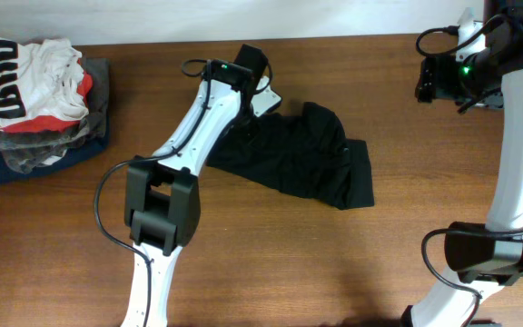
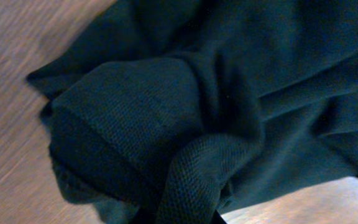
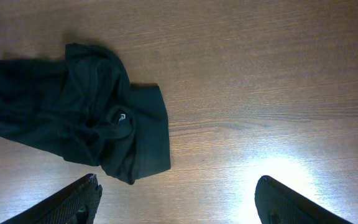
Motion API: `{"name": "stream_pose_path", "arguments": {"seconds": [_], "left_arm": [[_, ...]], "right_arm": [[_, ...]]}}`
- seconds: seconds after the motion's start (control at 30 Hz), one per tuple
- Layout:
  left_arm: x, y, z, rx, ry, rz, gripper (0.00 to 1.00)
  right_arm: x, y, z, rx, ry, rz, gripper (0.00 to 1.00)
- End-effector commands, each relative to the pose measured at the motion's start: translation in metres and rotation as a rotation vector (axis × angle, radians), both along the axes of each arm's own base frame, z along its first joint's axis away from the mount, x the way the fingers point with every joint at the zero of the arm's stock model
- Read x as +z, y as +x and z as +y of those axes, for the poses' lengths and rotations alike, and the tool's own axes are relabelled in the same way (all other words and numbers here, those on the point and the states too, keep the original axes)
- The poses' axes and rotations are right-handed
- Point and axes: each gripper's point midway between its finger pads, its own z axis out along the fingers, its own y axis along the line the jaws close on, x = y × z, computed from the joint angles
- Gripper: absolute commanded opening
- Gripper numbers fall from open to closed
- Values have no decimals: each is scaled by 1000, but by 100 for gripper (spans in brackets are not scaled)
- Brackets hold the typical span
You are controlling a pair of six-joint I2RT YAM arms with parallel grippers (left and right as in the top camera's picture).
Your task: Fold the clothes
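The clothes [image 1: 307, 159], one black T-shirt, lie crumpled on the wooden table [image 1: 334, 263] near its middle. My left gripper [image 1: 248, 111] is at the shirt's upper left edge. In the left wrist view black fabric [image 2: 229, 93] fills most of the frame, and a bunched fold [image 2: 191, 180] runs down into the shut jaws at the bottom edge. My right gripper [image 1: 436, 77] hangs open at the far right, well away from the shirt. Its two fingers [image 3: 73, 202] stand wide apart over bare wood. The shirt [image 3: 73, 118] and its small white logo [image 3: 123, 116] show at that view's upper left.
A pile of garments [image 1: 39, 109] sits at the table's far left, with a white one printed in black and red [image 1: 30, 77] on top of grey and navy ones. The table's back edge [image 1: 352, 36] runs just behind the shirt.
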Motion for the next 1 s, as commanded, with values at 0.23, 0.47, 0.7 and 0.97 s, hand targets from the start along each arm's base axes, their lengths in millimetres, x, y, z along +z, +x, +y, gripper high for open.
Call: {"name": "stream_pose_path", "arguments": {"seconds": [0.23,0.47,0.7,0.97], "left_arm": [[-3,4,7,20,-24,10,4],[-2,-4,-15,-19,-61,20,56],[-1,-18,-42,-69,-117,47,72],[3,-28,-65,-101,-207,81,70]], "right_arm": [[-12,-2,-2,-4,6,38,84],[-12,-1,-2,-3,5,34,84],[-11,2,-2,-4,4,24,84],[-11,2,-2,10,-1,21,84]]}}
